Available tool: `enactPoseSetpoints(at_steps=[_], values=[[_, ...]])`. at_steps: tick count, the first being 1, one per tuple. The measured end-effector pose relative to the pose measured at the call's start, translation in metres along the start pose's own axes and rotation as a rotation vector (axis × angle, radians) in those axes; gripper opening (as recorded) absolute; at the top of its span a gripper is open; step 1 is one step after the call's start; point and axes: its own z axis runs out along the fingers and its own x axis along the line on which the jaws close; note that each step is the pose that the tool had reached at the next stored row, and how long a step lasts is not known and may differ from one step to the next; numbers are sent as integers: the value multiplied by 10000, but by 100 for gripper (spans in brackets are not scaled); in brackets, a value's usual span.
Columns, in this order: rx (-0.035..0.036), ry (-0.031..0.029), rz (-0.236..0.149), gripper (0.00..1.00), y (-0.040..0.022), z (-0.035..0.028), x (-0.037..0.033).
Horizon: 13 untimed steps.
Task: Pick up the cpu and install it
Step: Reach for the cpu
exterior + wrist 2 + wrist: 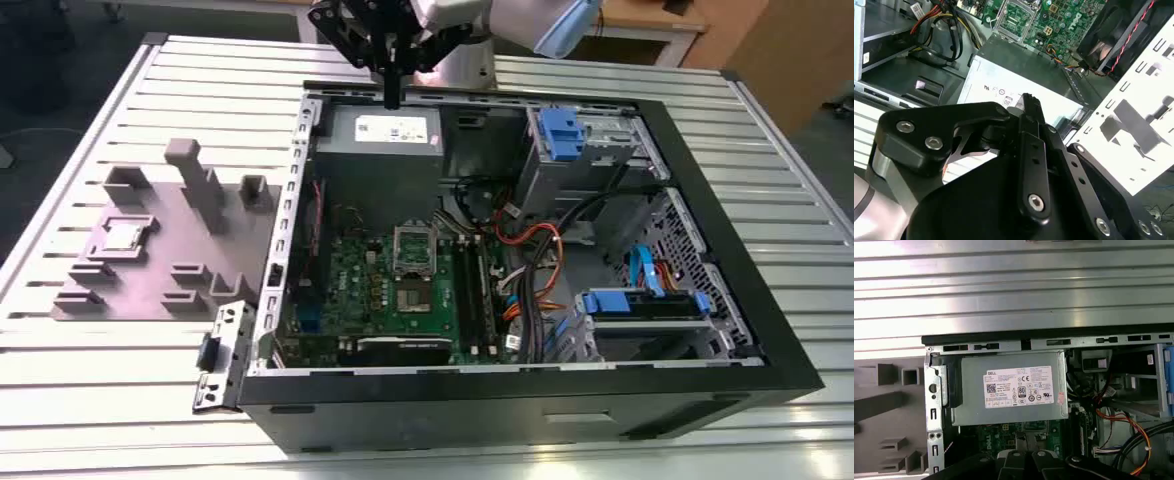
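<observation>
- The gripper [392, 98] hung over the back edge of the open computer case [787, 372], above the grey power supply [380, 135]. Its jaws looked clenched together with nothing between them, and both wrist views agreed.
- The cpu [124, 235] lay flat in a square pocket of the grey tray [94, 300], out on the slatted table [107, 400] at the exterior view's left. It was outside the case and well apart from the gripper.
- Judged by its look, the cpu would be light and stiff, with a smooth metal top likely to slip under a loose pinch.
- Its underside is probably delicate, so a hold on two opposite edges, kept level, seemed safest.
- The pocket walls stood close around the chip and left little room for fingers beside it.
- The tray also carried several upright blocks and other recesses. What lay in those I could not tell.
- Inside the case sat the green motherboard [354, 280] with a shiny socket frame [415, 247] near its middle. The socket looked bare.
- Orange and black cables [527, 250] and blue-tabbed drive bays [641, 300] filled the case toward the exterior view's right.
</observation>
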Motion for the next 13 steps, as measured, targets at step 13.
enactPoseSetpoints(at_steps=[13], values=[[0,0,-1,11,-2,-1,34]])
